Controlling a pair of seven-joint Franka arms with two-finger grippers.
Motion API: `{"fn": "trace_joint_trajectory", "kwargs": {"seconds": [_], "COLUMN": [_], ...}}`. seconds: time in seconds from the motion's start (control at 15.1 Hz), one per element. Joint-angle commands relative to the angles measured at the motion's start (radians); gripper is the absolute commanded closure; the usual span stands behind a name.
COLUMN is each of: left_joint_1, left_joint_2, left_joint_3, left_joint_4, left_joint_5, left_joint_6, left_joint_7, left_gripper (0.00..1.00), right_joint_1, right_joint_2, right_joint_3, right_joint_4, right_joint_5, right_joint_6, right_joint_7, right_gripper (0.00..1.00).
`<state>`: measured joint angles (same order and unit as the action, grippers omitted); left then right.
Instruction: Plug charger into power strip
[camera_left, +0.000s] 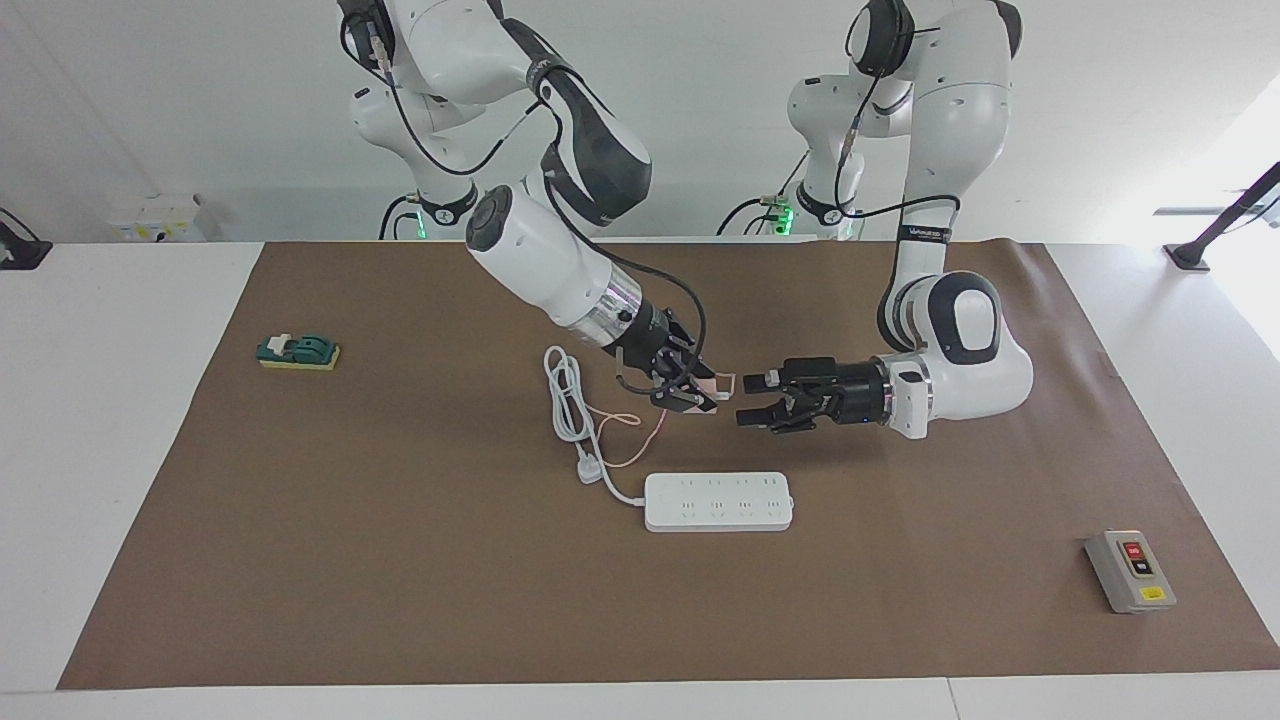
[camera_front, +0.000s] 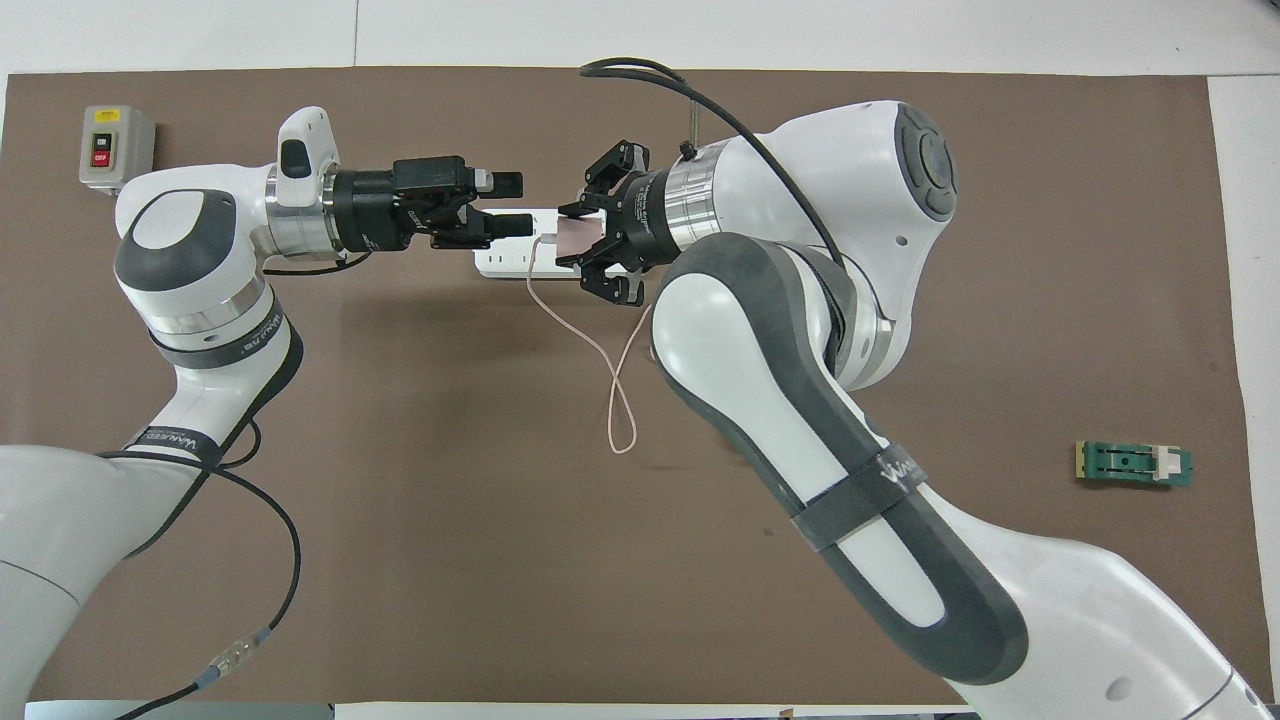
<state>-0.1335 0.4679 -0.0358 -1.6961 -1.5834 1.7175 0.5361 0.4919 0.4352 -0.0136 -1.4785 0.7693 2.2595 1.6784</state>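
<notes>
While the right gripper (camera_left: 693, 392) pinches the small pale-pink cube charger (camera_left: 706, 388) above the mat, at twelve o'clock from the long white power strip (camera_left: 718, 501), the left gripper (camera_left: 756, 400) faces it, fingers spread.

The setting is a robotics laboratory. Two white articulated robot arms (camera_left: 540, 260) stand at a white tabletop (camera_left: 110, 420) covered by a flat brown paper mat (camera_left: 400, 560). Bare white walls (camera_left: 200, 100) enclose the bench.
</notes>
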Motion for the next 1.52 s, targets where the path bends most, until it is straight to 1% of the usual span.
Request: {"fn": "trace_joint_trajectory", "kwargs": {"seconds": [0.0,0.99,1.26,1.46], "left_joint_1": [0.008,-0.011,-0.024,-0.034], "left_joint_2": [-0.017,0.012,0.015,0.035], "left_joint_3": [-0.001,-0.006,-0.006,-0.006], "left_joint_4": [-0.028,-0.028,-0.024,-0.01], "left_joint_5": [0.01,-0.001,-0.029,-0.046], "left_joint_6": [-0.018,-0.012,-0.007,-0.004], "left_joint_7": [-0.001,0.03,0.035,0.059], "left_gripper": [0.0,0.0,0.0,0.0], "right_joint_1": [-0.009,-0.016,-0.016,-0.015], "right_joint_2": [0.014,0.014,0.014,0.014], "right_joint_3": [0.004,0.004,0.004,0.004], "right_joint_4": [0.029,0.029,0.029,0.029], "right_joint_5": [-0.027,-0.019,-0.018,-0.018], "right_joint_6": [-0.02,-0.018,-0.018,-0.018], "right_joint_7": [0.026,0.023,0.023,0.023], "right_gripper": [1.0,1.0,1.0,1.0]}}
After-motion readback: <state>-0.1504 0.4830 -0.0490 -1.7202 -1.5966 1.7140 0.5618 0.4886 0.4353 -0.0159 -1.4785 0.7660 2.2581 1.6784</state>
